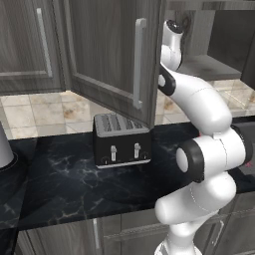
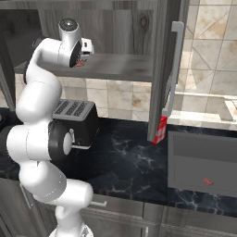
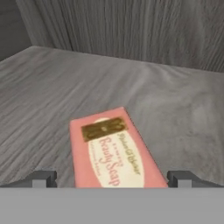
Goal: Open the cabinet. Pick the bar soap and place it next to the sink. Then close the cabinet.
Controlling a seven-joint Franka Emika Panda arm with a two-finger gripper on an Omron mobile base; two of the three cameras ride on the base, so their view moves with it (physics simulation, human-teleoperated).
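Soap: small pink rectangular bar soap [image 3: 114, 151] flat on pale grey shelf [image 3: 175, 109], between the jaws' tips
Jaws: wide apart, holding nothing
Cabinet: dark wood-grain cabinet [image 1: 112, 55], doors open

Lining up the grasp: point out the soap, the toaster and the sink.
soap [image 3: 114, 151]: hand view, middle of its label face.
toaster [image 1: 121, 147]: left base view, black front panel.
sink [image 2: 203, 159]: right base view, basin wall.

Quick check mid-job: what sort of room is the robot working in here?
A kitchen, most likely: a toaster on a black marbled countertop, a sink set into it, and an open wall cabinet above.
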